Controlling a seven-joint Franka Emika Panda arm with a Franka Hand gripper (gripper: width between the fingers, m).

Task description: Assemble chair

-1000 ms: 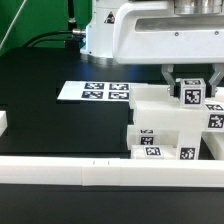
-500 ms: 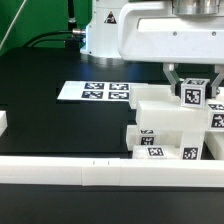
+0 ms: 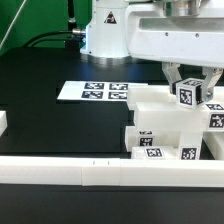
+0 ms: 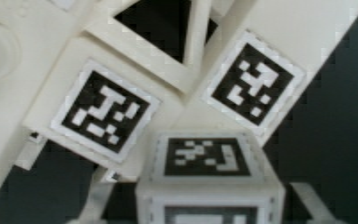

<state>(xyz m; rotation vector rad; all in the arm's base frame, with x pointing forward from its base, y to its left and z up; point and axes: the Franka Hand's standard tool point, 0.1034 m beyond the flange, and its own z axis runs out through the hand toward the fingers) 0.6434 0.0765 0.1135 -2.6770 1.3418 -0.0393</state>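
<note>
1. The gripper (image 3: 190,86): pinching the short tagged post (image 3: 188,95) by its sides.
2. The short tagged post: its tag is now tilted, where it was square a moment ago. I judge this a screwing-in twist.
3. The chair body (image 3: 165,125): on the worktop (image 3: 45,80), at 4 o'clock in the exterior view, with the post at its 1 o'clock.
4. The marker board (image 3: 95,91): at 9 o'clock of the chair body.

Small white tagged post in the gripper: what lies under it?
The white blocky plastic chair body with square tags lies beneath the post held by the gripper. Their contact is hidden.
</note>
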